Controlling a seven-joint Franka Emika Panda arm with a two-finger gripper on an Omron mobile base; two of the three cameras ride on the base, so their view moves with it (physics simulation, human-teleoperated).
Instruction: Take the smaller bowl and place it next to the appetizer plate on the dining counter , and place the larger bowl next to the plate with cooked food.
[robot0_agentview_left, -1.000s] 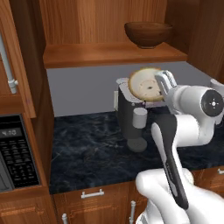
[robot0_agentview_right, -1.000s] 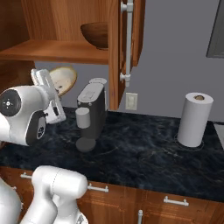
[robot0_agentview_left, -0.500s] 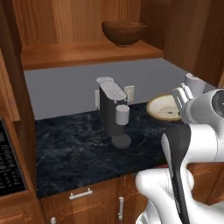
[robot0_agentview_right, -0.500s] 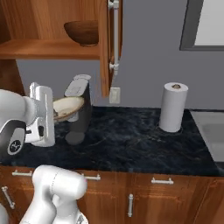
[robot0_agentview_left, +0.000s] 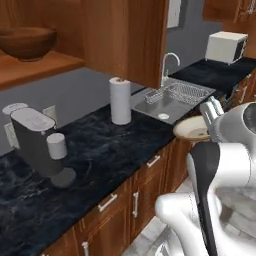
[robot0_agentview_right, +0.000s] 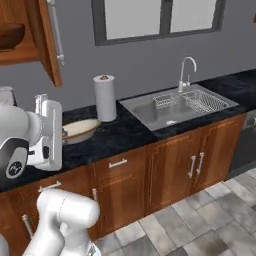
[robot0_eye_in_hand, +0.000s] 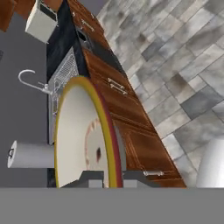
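Observation:
My gripper (robot0_agentview_left: 208, 123) is shut on the rim of the smaller bowl (robot0_agentview_left: 191, 129), a shallow cream bowl with a tan outside, held about level past the counter's front edge beside the sink. From the right the smaller bowl (robot0_agentview_right: 81, 129) sticks out of the gripper (robot0_agentview_right: 64, 134) over the black counter. In the hand view the smaller bowl (robot0_eye_in_hand: 83, 135) stands edge-on above the gripper (robot0_eye_in_hand: 107, 177). The larger bowl (robot0_agentview_left: 25, 42), dark brown wood, rests on the cabinet shelf at the upper left, and the larger bowl (robot0_agentview_right: 10, 35) shows there too. The appetizer plate, the cooked-food plate and the dining counter are out of view.
A grey coffee machine (robot0_agentview_left: 36, 144) and a paper towel roll (robot0_agentview_left: 120, 100) stand on the black kitchen counter (robot0_agentview_left: 105, 150). A steel sink (robot0_agentview_left: 172, 98) with a faucet (robot0_agentview_right: 186, 70) lies to the right. An open cabinet door (robot0_agentview_right: 47, 40) hangs above. Tiled floor (robot0_agentview_right: 210, 215) lies before the cabinets.
The whole picture has swung right along the counter, so the camera has moved; the sink has come into view. The bowl stays in my gripper, brought down from shelf height to counter level.

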